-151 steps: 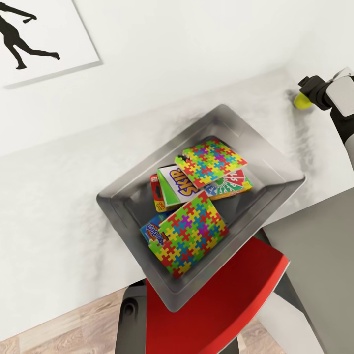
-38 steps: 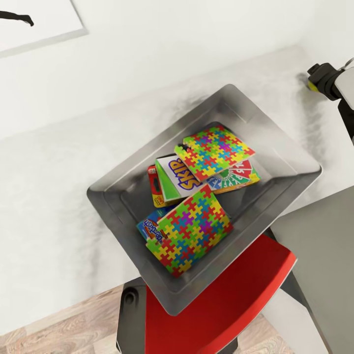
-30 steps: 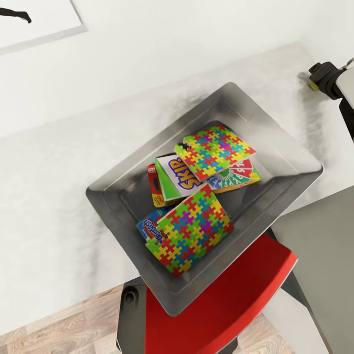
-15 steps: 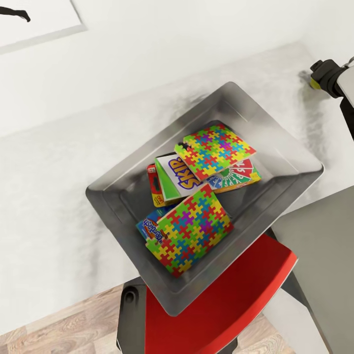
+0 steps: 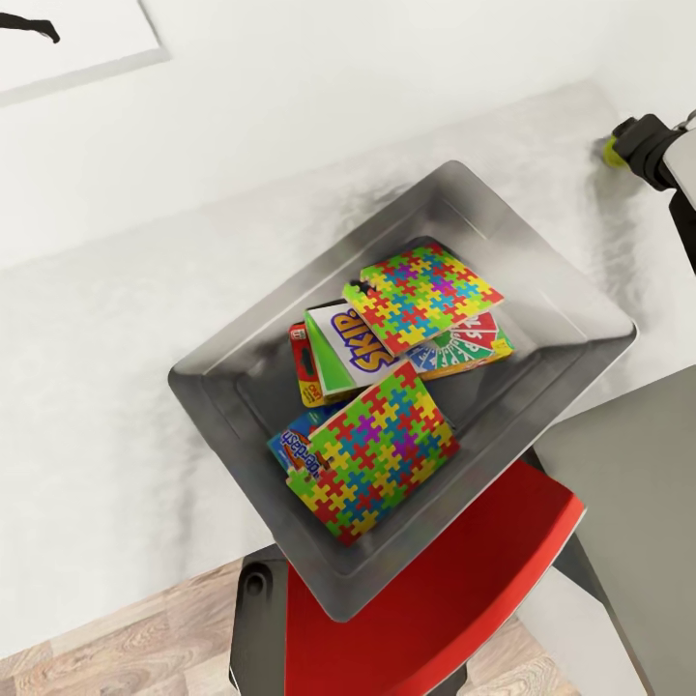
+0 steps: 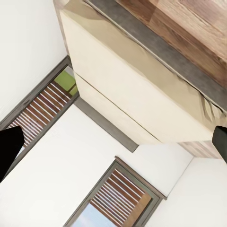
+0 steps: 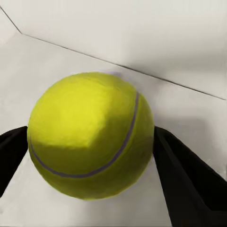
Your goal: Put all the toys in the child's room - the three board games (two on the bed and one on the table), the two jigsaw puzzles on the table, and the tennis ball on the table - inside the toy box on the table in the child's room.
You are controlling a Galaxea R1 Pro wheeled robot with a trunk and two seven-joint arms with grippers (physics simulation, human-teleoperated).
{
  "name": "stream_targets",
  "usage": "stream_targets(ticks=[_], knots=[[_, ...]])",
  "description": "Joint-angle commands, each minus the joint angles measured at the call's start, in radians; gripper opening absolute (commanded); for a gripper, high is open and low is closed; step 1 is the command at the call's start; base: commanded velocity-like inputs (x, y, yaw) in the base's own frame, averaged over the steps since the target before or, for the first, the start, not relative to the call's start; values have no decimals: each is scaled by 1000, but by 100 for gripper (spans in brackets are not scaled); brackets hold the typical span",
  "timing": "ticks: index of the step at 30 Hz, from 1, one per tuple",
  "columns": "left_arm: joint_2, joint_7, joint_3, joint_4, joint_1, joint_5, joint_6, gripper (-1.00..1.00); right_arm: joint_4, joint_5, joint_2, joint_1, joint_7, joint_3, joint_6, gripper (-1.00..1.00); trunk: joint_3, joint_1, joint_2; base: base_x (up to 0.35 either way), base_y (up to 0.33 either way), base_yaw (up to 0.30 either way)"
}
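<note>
Tennis ball [image 7: 90, 135]: sitting on the light grey table [image 5: 106, 329], well apart from the toy box [image 5: 541, 290]; right gripper [image 7: 90, 156] jaws closing on its widest girth, both fingers touching; light, round, likely rolling if released; left gripper [image 6: 113, 142] hanging wide open, empty.

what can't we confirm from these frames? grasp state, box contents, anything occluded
- Tennis ball: in the right wrist view the right gripper fingers flank it; squeeze and table contact unclear. In the head view the gripper hides most of it.
- Blue board game: mostly under a jigsaw puzzle in the toy box.
- Left gripper: fingertips in view, rest of the fingers cut off by frame edges.
</note>
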Motion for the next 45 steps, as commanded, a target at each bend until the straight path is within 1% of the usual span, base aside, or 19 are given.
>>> stream_targets(ticks=[1,14,23,26,29,30,37,41,45], knots=[[-1,-8,4,-4,-1,-6,4,100,-2,-7,-2,-1,-8,8,3,-100,-1,1,-2,0,0,0],[-1,-8,4,-4,-2,-6,4,100,-5,-7,-9,-2,-9,6,3,-100,-1,1,-2,0,0,0],[0,-9,4,-4,-2,-6,4,100,-27,-7,-10,-1,-10,6,7,-100,-1,1,-2,0,0,0],[0,-8,4,-4,-2,-6,4,100,-52,-8,-11,1,-9,6,13,-100,-1,1,-2,0,0,0],[1,-8,4,-4,-2,-6,4,100,-100,-8,-15,6,-10,4,30,-100,-1,1,-2,0,0,0],[1,-8,4,-4,-2,-6,4,100,-100,-8,-15,6,-10,4,30,-100,-1,1,-2,0,0,0],[1,-9,1,-4,-4,-6,4,100,-205,-15,-49,12,-10,-1,136,-100,-1,1,-2,0,0,0],[0,-8,-22,-4,-8,-4,4,100,-234,-22,-58,13,-9,-2,193,-100,-1,1,-2,0,0,0],[0,-8,-40,-4,-10,-3,4,100,-259,-33,-61,14,-7,-4,266,-100,-1,1,-2,0,0,0]])
